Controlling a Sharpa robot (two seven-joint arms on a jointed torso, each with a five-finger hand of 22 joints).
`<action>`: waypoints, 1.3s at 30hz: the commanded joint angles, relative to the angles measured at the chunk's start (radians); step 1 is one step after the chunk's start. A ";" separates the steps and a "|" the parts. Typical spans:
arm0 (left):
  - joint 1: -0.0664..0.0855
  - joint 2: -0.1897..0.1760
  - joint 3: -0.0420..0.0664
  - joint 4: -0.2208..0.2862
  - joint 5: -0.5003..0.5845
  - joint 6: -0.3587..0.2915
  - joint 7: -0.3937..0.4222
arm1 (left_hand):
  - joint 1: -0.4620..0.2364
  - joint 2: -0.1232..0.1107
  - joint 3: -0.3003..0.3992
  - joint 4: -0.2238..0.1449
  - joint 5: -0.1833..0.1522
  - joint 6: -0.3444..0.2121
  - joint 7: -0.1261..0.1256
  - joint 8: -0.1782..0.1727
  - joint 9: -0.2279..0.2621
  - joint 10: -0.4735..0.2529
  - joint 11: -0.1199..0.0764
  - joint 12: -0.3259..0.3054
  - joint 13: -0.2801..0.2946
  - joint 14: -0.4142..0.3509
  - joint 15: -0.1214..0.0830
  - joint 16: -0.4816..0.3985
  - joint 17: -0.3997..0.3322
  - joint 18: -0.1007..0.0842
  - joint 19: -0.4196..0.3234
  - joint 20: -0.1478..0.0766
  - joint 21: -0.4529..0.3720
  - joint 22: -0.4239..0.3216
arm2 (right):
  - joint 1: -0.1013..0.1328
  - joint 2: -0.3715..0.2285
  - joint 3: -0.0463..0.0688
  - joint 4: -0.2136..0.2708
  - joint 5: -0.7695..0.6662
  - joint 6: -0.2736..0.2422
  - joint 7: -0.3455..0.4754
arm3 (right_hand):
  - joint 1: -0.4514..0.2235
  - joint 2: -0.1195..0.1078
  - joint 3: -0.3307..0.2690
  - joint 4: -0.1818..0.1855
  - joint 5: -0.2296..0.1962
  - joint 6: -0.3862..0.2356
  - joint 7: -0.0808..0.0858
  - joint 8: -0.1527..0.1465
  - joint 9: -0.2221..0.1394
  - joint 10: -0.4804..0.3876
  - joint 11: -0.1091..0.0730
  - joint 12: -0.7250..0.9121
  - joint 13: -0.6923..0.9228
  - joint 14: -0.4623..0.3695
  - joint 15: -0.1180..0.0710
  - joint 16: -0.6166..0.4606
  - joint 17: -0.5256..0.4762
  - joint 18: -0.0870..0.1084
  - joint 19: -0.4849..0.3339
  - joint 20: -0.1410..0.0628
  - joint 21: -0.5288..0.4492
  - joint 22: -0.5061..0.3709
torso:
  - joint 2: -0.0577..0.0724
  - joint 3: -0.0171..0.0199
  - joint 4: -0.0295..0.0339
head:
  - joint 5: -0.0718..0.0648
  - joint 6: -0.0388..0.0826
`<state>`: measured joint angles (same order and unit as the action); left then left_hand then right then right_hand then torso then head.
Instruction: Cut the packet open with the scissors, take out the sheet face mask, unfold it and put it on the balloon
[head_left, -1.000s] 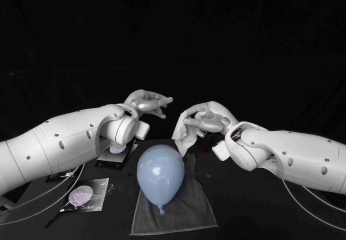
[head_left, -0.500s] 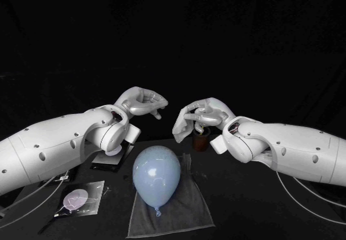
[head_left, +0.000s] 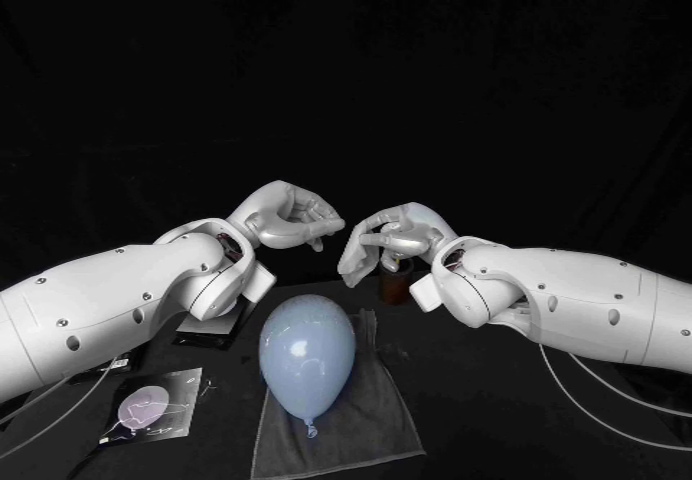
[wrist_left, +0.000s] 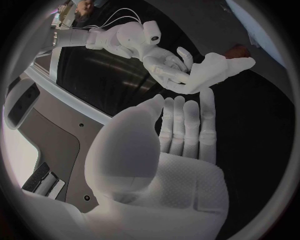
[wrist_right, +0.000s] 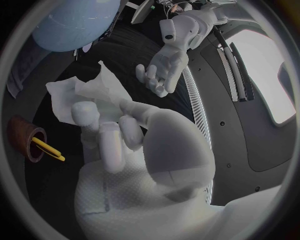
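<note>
Right robot hand (head_left: 387, 240) pinches the folded mask (wrist_right: 94, 87); left robot hand (head_left: 289, 215) empty, fingers loose. Unfolding step: left must catch an edge.

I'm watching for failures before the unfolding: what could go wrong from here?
1. The mask hangs bunched from the right hand. The empty left hand may miss an edge or tear it when pulling.
2. The balloon lies loose on the cloth and may roll when the mask is laid on it.
</note>
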<state>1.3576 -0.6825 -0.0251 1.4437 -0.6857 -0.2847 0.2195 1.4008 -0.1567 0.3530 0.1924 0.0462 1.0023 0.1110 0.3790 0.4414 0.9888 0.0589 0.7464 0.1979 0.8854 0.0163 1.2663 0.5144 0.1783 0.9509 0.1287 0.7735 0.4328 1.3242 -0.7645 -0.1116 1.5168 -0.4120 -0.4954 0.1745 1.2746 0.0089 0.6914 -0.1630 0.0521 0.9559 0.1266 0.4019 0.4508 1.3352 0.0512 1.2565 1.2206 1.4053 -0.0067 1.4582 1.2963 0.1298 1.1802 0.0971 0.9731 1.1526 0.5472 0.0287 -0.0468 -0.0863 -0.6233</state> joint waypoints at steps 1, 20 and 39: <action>-0.002 0.010 -0.002 -0.002 -0.094 -0.024 -0.050 | -0.014 -0.005 -0.004 0.012 0.002 0.009 -0.001 -0.005 -0.002 0.009 0.000 -0.005 0.002 0.011 -0.002 0.003 0.002 0.005 0.010 0.001 0.004 -0.002 | 0.001 0.000 0.000 0.013 -0.040 -0.040 -0.028 | -0.005 -0.004 0.002 -0.005 -0.001 0.005 0.000 0.004 0.000 0.002 -0.005 0.005 0.001 0.001 -0.008 0.004 0.000 0.018 0.002 -0.005 0.005 0.001 | 0.002 -0.0003 -0.0001 | -0.001 -0.002; -0.004 0.037 -0.007 0.001 -0.139 -0.097 -0.182 | -0.022 -0.026 -0.084 0.094 0.002 0.047 -0.020 -0.010 -0.001 0.051 -0.021 0.006 0.036 0.335 -0.030 0.176 0.412 0.005 0.105 -0.040 0.098 0.048 | -0.001 0.010 -0.003 0.034 -0.146 -0.054 -0.030 | -0.006 -0.007 0.003 -0.008 -0.001 0.004 0.000 0.003 -0.001 0.002 -0.005 0.004 0.000 0.000 -0.009 0.003 -0.002 0.018 0.003 -0.006 0.006 0.002 | 0.001 -0.0007 0.0007 | 0.005 0.000; -0.004 0.053 -0.007 -0.003 -0.196 -0.098 -0.282 | -0.067 -0.045 -0.195 0.098 0.002 0.098 -0.053 0.046 0.040 0.100 -0.056 0.071 0.091 0.463 -0.062 0.233 0.610 -0.021 0.189 -0.065 0.272 0.254 | -0.003 0.028 -0.009 0.034 -0.181 -0.066 -0.040 | -0.005 -0.008 0.004 -0.011 -0.001 0.004 0.000 0.004 -0.002 0.004 -0.005 0.005 0.001 0.002 -0.009 0.005 0.001 0.017 0.006 -0.006 0.010 0.005 | 0.000 0.0007 -0.0001 | 0.007 -0.003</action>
<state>1.3534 -0.6328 -0.0334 1.4406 -0.8487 -0.3783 -0.0201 1.3428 -0.2045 0.1621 0.2905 0.0463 1.0933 0.0593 0.4226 0.4819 1.0798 0.0035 0.8140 0.2885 1.3443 -0.0460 1.4959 1.1199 0.1681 1.1349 0.0628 1.0416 0.6816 1.3212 -0.7384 -0.1213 1.5506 -0.5707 -0.5515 0.1380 1.2721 0.0063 0.6967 -0.1684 0.0518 0.9541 0.1248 0.4022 0.4476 1.3353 0.0512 1.2565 1.2194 1.4063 -0.0068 1.4583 1.2961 0.1382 1.1840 0.0933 0.9777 1.1562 0.5471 0.0287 -0.0468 -0.0789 -0.6251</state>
